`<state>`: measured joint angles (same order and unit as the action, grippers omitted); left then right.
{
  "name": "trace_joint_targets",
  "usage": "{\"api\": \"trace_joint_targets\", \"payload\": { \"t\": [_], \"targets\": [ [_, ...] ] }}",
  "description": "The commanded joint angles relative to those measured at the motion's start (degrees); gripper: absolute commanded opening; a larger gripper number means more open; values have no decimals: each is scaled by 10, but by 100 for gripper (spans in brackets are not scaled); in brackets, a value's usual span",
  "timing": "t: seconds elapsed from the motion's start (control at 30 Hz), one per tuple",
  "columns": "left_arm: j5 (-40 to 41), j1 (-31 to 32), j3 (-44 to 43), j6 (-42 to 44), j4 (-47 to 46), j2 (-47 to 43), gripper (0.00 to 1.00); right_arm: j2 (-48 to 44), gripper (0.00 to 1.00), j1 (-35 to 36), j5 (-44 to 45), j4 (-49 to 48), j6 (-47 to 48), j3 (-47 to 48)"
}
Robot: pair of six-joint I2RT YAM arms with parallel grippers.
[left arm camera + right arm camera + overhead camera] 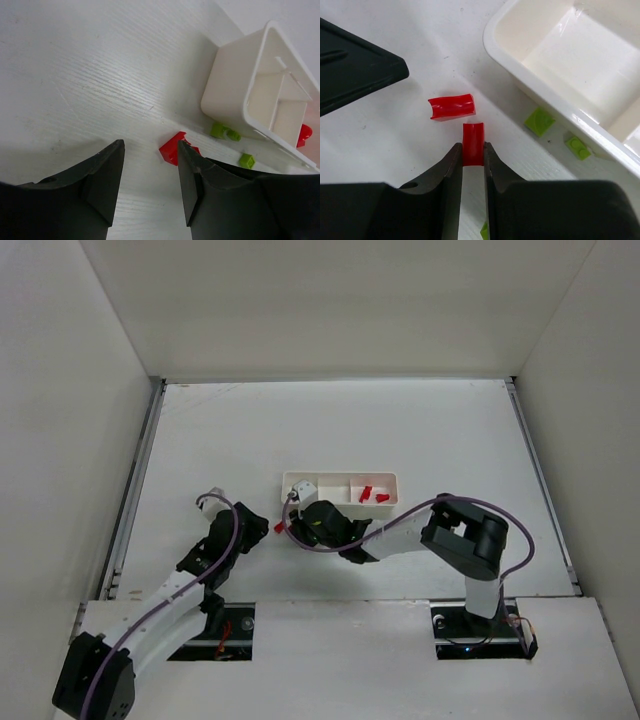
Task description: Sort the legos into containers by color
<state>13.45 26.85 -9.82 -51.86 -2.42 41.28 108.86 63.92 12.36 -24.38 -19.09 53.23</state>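
Observation:
The white three-compartment tray (340, 477) lies mid-table, with two red legos (372, 495) in its right compartment. My right gripper (298, 518) is at the tray's near left corner. In the right wrist view it (473, 147) is shut on a small red lego (473, 132), low over the table. A second red lego (452, 107) lies just beyond it. My left gripper (258, 523) is open and empty. In its wrist view (150, 147) a red lego (172, 148) lies by the right fingertip (187, 160). Green legos (223, 131) (539, 121) lie along the tray's near wall.
The left gripper's black finger (355, 65) is close to my right gripper, at the upper left of the right wrist view. More green legos (578, 147) (246, 160) lie on the table by the tray (510, 60). White walls enclose the table.

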Motion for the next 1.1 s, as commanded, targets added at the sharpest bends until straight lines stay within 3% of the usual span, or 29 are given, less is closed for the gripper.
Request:
{"api": "trace_joint_targets", "payload": {
  "t": [0.0,0.17,0.47,0.8,0.87,1.0,1.07],
  "targets": [
    [-5,14,-1,24,-19,-19,45,-50,21,2,13,-3,-6,-9],
    [-12,36,-14,42,-32,-3,47,-156,21,-16,7,-24,-17,-72],
    [23,91,-44,90,-77,99,47,-312,22,-118,49,-10,-32,-160],
    [55,122,-81,133,-83,183,47,-349,27,-207,76,9,-79,-216],
    [72,127,-83,138,-85,197,47,-350,33,-215,76,19,-82,-219],
    [83,139,-92,146,-78,212,46,-357,56,-220,83,8,-86,-227],
    [95,142,-91,149,-81,217,44,-361,60,-217,85,10,-84,-227]
  ]
}}
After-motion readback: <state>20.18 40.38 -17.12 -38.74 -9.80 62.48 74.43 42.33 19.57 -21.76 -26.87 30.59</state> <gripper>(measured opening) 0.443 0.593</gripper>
